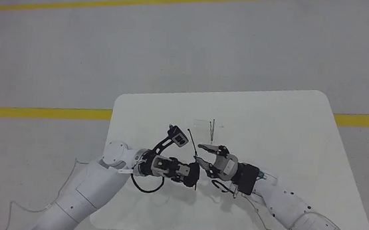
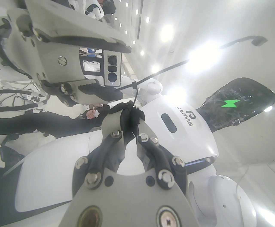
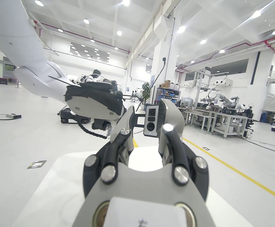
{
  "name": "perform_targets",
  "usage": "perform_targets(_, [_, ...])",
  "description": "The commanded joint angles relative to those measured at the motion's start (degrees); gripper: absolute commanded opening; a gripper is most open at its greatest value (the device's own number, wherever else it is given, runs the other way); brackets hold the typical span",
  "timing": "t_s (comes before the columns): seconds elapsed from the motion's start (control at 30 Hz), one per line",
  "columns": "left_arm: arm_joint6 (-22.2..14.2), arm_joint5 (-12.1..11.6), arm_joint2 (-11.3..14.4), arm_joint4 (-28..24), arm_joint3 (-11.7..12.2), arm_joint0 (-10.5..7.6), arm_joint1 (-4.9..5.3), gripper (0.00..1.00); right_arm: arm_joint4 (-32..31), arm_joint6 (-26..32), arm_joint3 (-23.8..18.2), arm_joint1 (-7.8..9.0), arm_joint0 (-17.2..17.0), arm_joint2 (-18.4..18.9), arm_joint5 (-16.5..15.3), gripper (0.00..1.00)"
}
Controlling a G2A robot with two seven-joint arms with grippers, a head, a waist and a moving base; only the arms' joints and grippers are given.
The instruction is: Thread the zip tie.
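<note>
Zip tie (image 2: pixel 133 85) upper centre of left wrist view, clamped by left gripper (image 2: pixel 130 111), jaws closed, right gripper (image 3: pixel 148 111) jaws wide apart, holding nothing, strap tip beside it.

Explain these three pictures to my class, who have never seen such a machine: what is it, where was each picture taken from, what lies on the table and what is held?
This is a robot with two arms, each ending in a two-fingered gripper. The top view looks down from a camera above the arms onto a white table. The two wrist views come from small cameras on each wrist, so each shows its own gripper close up and the other arm beyond. The left gripper is shut on a thin black zip tie, whose long strap sticks out past a small block. The right gripper is open, one finger close to the strap's end. On the table lie a few thin strips, likely spare ties.
</note>
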Motion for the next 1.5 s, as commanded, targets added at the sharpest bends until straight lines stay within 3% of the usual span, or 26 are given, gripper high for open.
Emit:
perform_targets(0.0, [0.00,0.00,0.00,0.00,0.00,0.00,0.00,0.00,-0.10,-0.04,0.07,-0.17,-0.06,0.14,-0.12,0.20])
perform_targets(0.6, [0.00,0.00,0.00,0.00,0.00,0.00,0.00,0.00,-0.80,-0.13,0.58,-1.31,0.24,0.00,-0.38,0.18])
perform_targets(1.47, [0.00,0.00,0.00,0.00,0.00,0.00,0.00,0.00,-1.44,-0.96,0.85,-1.62,-0.01,0.65,-0.38,0.15])
